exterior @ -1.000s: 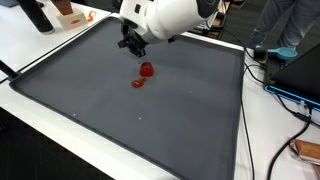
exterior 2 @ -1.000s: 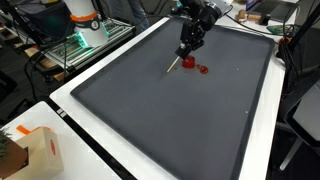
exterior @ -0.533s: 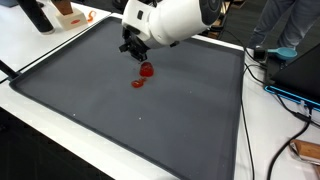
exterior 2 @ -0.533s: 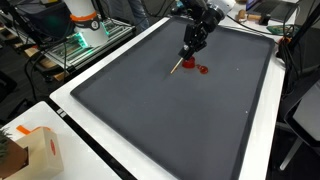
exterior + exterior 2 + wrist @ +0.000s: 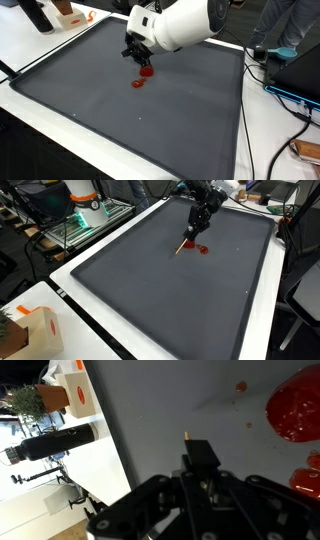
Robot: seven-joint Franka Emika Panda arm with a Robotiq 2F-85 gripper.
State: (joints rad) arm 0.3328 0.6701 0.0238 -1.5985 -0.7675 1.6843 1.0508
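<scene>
A black bottle (image 5: pixel 38 15) stands at upper left on the white table (image 5: pixel 40 42), whose dark grey mat (image 5: pixel 150 125) fills the middle, where the gripper (image 5: pixel 138 57), clamped on a thin wooden stick (image 5: pixel 183 247), hangs beside a red blob (image 5: pixel 147 70) at upper centre, with cables (image 5: pixel 285 95) at right.

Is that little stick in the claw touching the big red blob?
Apart. The wrist view shows bare mat between the stick and the red blob.
</scene>
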